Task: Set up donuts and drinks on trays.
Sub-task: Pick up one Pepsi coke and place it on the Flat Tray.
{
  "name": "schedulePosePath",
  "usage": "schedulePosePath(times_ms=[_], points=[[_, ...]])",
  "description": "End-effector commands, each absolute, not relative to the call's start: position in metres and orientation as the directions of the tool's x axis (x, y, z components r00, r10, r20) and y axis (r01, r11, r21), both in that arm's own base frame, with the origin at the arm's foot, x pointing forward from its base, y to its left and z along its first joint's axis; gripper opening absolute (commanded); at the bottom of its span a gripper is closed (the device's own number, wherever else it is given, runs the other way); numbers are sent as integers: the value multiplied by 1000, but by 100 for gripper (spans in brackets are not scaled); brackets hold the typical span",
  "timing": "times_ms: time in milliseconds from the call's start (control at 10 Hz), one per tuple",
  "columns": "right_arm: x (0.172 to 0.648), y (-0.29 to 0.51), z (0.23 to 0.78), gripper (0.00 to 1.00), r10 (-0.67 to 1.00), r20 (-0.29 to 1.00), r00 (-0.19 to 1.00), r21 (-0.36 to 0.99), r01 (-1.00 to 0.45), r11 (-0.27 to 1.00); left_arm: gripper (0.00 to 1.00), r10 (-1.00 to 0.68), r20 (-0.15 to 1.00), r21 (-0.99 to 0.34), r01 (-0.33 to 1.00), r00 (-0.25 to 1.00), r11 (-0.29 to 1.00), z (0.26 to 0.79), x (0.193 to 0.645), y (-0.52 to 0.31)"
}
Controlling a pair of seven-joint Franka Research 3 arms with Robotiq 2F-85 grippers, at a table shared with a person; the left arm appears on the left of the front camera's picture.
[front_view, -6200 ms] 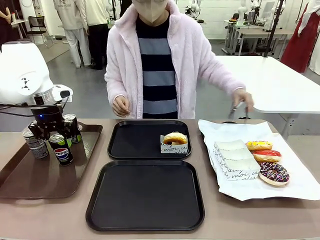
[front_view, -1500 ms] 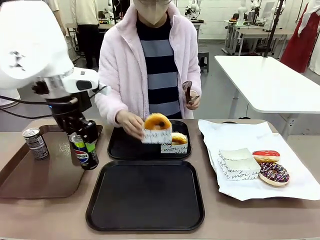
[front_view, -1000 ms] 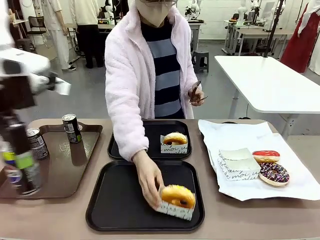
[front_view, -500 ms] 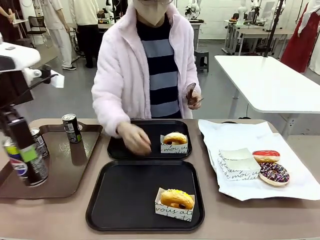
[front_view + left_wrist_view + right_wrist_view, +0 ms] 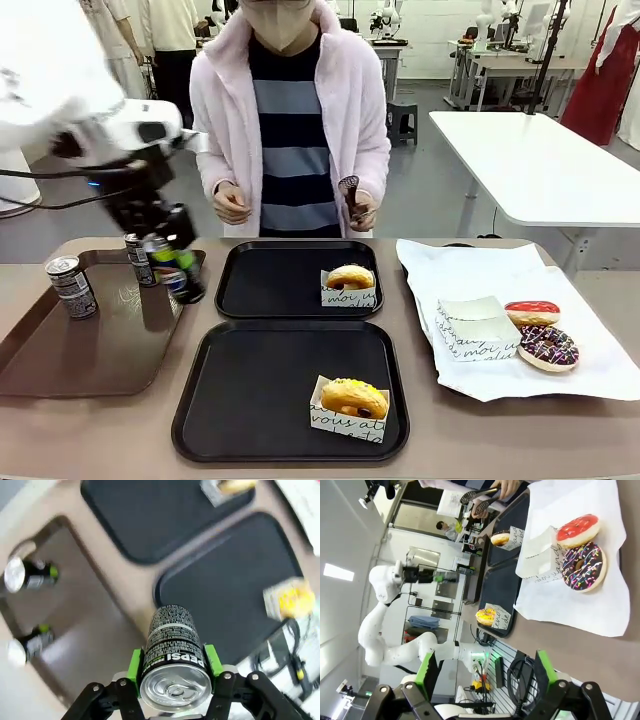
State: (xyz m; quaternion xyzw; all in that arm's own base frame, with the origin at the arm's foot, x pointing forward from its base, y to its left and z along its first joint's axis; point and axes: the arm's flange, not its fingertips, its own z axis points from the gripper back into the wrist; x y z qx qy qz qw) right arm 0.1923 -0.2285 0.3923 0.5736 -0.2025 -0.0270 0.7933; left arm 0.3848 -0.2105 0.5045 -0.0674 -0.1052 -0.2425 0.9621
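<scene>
The left tool (image 5: 168, 252) is clenched on the Pepsi can (image 5: 180, 272) and holds it tilted in the air over the brown tray's (image 5: 60, 350) 2 o'clock corner, just beside the far tray (image 5: 270, 285). The right tool (image 5: 485, 672) hangs released and holds nothing. A golden-glazed donut (image 5: 350, 276) sits at the far tray's 4 o'clock, and a yellow-iced donut (image 5: 352, 397) at the near tray's (image 5: 250, 400) 5 o'clock. The can likely wants bare black around 9 o'clock: bring it upright, clear the raised rim, seat the base flat, then let go.
</scene>
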Motion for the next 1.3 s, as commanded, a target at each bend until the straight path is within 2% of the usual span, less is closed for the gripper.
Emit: schedulePosePath(times_ms=[0,200,500,1200], points=[[194,-229,393,100,-286,312,906,920,-214,328,58,-413,238,-8,427,879,904,489,436,-242],[194,-229,393,100,-286,312,906,920,-214,328,58,-406,245,44,408,880,912,473,463,-258],[194,-229,393,100,-286,312,906,920,-214,328,58,-377,171,81,369,910,926,444,487,-263],[194,-229,393,100,-286,312,906,920,-214,328,58,-314,66,83,309,947,948,406,521,-281]])
